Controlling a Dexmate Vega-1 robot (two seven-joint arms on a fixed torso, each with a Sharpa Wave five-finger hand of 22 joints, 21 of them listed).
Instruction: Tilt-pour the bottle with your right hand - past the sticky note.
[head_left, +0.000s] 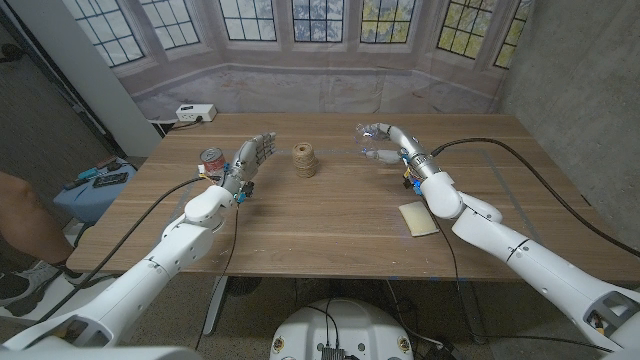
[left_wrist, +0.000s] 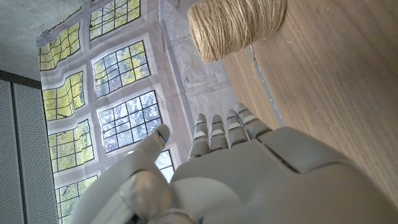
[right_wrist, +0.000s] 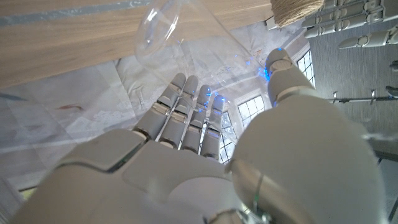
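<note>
1. The right robot hand (head_left: 383, 142) is raised over the far right part of the bench (head_left: 330, 215), holding a clear bottle (right_wrist: 163, 30) between its fingers and thumb. In the head view the bottle is nearly invisible; in the right wrist view its transparent body runs from the palm toward the wood.

2. The bottle appears tilted, with its rounded clear end pointing toward the bench surface. This attitude fits a pour in progress or just beginning; no liquid can be made out.

3. The sticky note (head_left: 418, 218) lies flat on the bench, nearer the robot than the right robot hand and beside the right forearm. The hand thus holds the bottle on the far side of the note, as the task requires.

4. The left robot hand (head_left: 250, 160) is empty, fingers straight and slightly apart, held edge-down above the bench just beside a twine spool (head_left: 304, 160). It is probably parked there to stay out of the pouring zone.

5. A can (head_left: 211, 161) stands near the left robot hand, on the side away from the spool.
</note>
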